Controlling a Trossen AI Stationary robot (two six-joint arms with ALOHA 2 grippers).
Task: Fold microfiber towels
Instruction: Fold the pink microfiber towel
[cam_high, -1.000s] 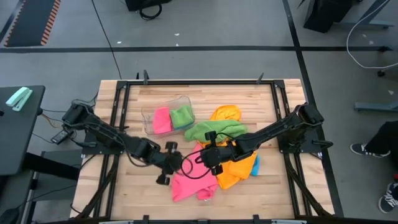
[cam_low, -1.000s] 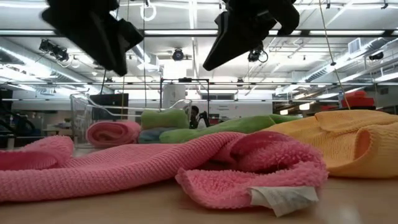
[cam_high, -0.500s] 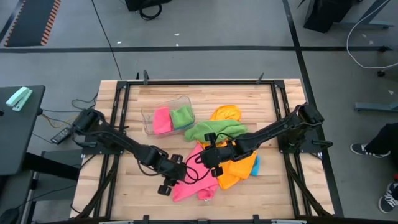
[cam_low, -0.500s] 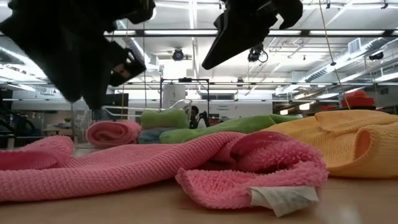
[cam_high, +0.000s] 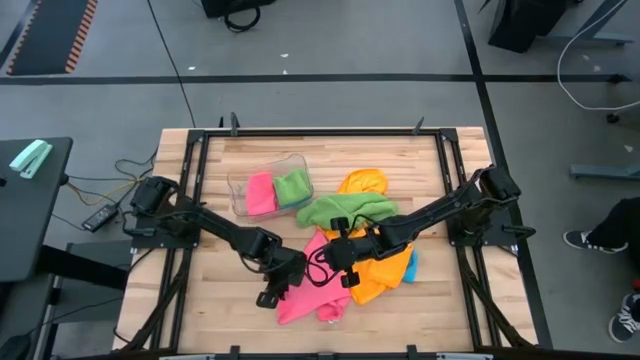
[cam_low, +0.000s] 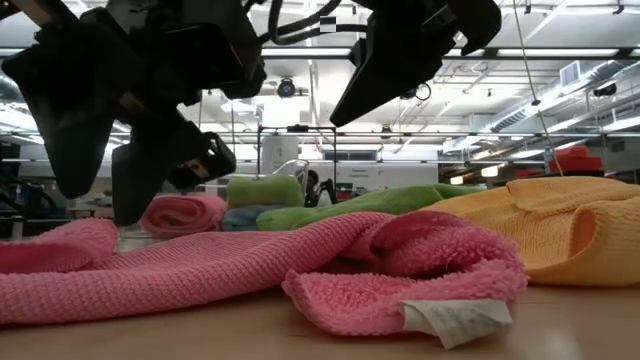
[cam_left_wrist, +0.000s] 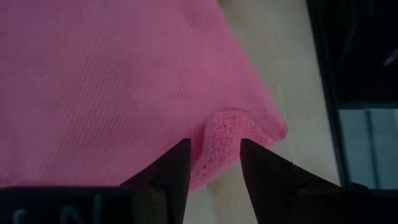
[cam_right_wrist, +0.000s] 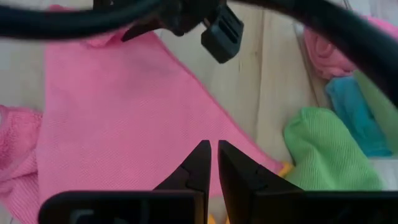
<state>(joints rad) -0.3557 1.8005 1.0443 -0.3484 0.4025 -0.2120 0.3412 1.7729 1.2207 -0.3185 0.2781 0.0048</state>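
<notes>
Looking down at the table (cam_high: 210, 300), I see my left gripper (cam_high: 285, 283) low over the pink towel's (cam_high: 312, 293) left corner, near the front middle of the boards. Through its wrist camera the two fingers (cam_left_wrist: 173, 177) stand partly apart with a puckered bit of the pink corner showing between them; I cannot tell whether they touch the cloth, and nothing is clamped. From table height that gripper (cam_low: 95, 205) hangs just above the pink towel (cam_low: 250, 265), which lies rumpled with a white tag (cam_low: 450, 322) at its near edge.

My right gripper (cam_high: 338, 262) hovers over the same towel's upper right part, fingers nearly together and holding nothing; its wrist camera shows the narrow gap above flat pink cloth (cam_right_wrist: 124, 112).

An orange towel (cam_high: 385, 270) lies crumpled just right of the pink one, touching it, a green towel (cam_high: 345, 208) is draped behind them, and a sliver of blue (cam_high: 410, 266) peeks out by the orange.

A clear tub (cam_high: 268, 185) sits toward the back left of the table with a folded pink towel (cam_high: 261, 192) and a folded green one (cam_high: 293, 186) side by side inside
</notes>
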